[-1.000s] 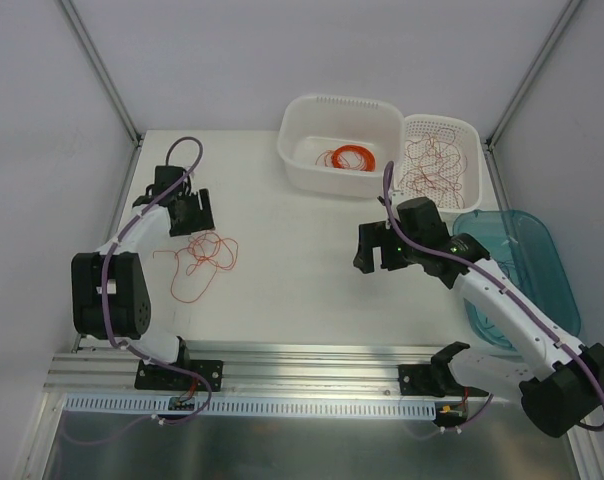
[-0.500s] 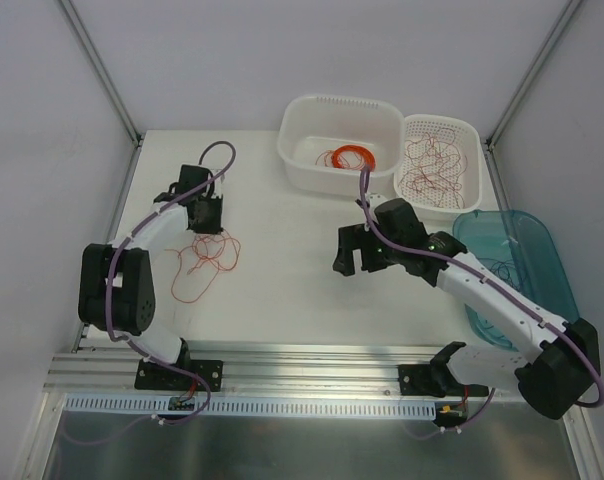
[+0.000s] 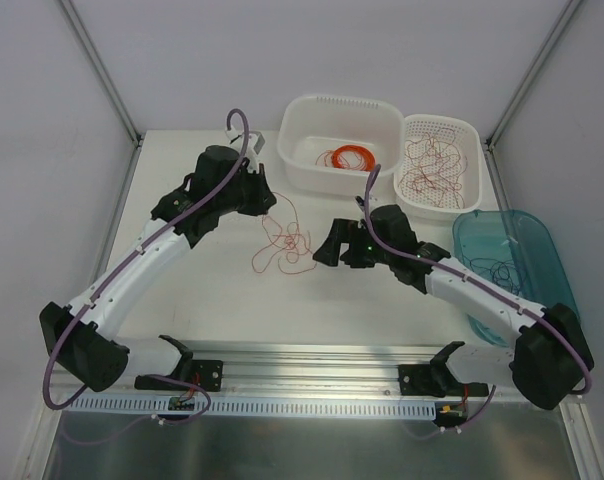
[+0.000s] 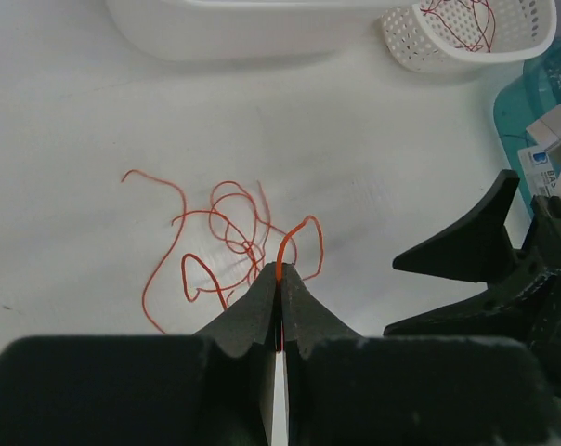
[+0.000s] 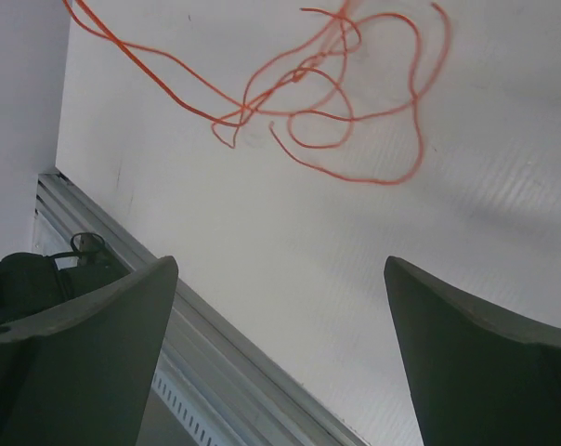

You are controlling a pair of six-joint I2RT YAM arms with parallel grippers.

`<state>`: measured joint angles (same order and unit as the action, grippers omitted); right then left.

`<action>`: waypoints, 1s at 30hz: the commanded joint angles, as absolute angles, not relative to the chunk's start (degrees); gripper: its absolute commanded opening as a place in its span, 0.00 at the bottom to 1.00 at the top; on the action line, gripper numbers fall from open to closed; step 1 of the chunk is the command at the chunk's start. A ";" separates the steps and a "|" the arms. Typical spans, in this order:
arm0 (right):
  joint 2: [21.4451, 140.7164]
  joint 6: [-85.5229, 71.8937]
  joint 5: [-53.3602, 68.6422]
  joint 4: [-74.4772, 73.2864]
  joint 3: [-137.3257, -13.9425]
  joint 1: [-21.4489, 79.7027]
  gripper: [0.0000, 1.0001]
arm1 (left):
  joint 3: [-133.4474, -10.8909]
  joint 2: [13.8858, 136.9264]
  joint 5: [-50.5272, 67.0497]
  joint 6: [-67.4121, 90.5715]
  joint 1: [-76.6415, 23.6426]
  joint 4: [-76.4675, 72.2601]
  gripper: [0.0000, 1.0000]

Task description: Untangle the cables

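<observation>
The cables (image 3: pixel 285 241) are a loose orange-red tangle on the white table, between the two arms. My left gripper (image 3: pixel 272 203) hangs over their far left side. It is shut on one orange strand (image 4: pixel 281 263) that arches up out of the tangle (image 4: pixel 230 226). My right gripper (image 3: pixel 325 246) sits just right of the cables, open with nothing between its fingers. In the right wrist view the cables (image 5: pixel 334 91) lie beyond the wide-apart fingertips (image 5: pixel 164 269) of that gripper (image 5: pixel 280 265).
A white tub (image 3: pixel 294 170) at the back holds a neat orange ring coil (image 3: pixel 347 157). Beside it a perforated white basket (image 3: pixel 440 205) holds loose red wires. A teal tray (image 3: pixel 542 250) at the right holds dark wires. The aluminium rail (image 3: pixel 302 360) runs along the near edge.
My left gripper shut on a strand and swung from the far left to the middle, dragging the cables right. My right arm moved left toward them, still open.
</observation>
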<state>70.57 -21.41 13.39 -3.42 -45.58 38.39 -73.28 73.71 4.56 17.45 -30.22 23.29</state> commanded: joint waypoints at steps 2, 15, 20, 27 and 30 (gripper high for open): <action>72.33 -23.03 13.71 4.75 -45.35 38.58 0.99 | -76.81 73.56 5.63 24.08 -32.08 25.22 0.00; 78.13 -22.50 9.93 7.74 -44.73 38.67 0.85 | -80.60 73.39 7.21 25.75 -33.93 25.22 0.00; 81.47 -25.04 7.30 5.28 -47.89 38.58 0.75 | -79.63 72.34 8.35 26.19 -34.01 25.31 0.00; 88.06 -38.13 6.24 4.13 -53.08 38.67 0.80 | -77.79 70.49 8.79 25.66 -34.01 25.31 0.00; 89.99 -42.62 5.63 4.31 -54.92 38.94 0.80 | -77.34 70.23 9.93 25.58 -34.01 25.31 0.00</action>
